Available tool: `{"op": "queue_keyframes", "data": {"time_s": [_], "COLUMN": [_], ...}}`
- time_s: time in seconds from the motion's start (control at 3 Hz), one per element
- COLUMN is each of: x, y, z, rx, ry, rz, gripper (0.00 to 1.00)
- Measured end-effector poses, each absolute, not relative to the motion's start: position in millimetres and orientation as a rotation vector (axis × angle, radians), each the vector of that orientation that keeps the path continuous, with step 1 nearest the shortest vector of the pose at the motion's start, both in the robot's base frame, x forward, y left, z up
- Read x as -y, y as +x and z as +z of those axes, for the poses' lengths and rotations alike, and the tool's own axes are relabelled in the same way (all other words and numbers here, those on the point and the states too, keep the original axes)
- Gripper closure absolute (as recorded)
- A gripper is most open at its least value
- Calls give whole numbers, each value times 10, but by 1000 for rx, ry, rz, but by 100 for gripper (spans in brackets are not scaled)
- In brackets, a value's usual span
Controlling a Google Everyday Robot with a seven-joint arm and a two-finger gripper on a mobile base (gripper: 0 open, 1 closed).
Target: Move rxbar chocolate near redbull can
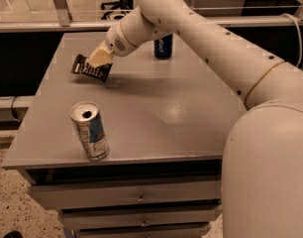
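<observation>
The cream-coloured gripper [99, 61] is closed on the upper edge of the small flat black rxbar chocolate wrapper [86, 69]. The wrapper hangs tilted, seemingly just above the grey tabletop [181, 108], near its left edge toward the far-left corner. For a good carry, the bar should probably travel low toward the front edge and stop just beside the slim silver-and-blue redbull can [90, 131], standing near the front-left corner, without knocking it. The thick white arm [206, 48] reaches in from the right, wrist bent downward.
</observation>
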State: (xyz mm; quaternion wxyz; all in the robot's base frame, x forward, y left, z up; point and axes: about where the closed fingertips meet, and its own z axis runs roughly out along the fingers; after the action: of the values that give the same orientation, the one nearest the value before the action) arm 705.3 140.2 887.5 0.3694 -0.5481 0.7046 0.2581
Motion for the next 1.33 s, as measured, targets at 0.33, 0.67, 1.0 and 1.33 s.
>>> {"op": "queue_keyframes", "data": {"time_s": [0.33,0.67,1.0,1.33], "x": [-1270,-1052,-694,-562], "y": [6899,6708,6340,6068], "z": [8969,9012,9036,9056], "rx": [-1788,-1794,-1837,-1867], "ry": [-1448,-1494,-1563,-1586], "rz": [673,685,728,789], "gripper": [100,100,100,100]}}
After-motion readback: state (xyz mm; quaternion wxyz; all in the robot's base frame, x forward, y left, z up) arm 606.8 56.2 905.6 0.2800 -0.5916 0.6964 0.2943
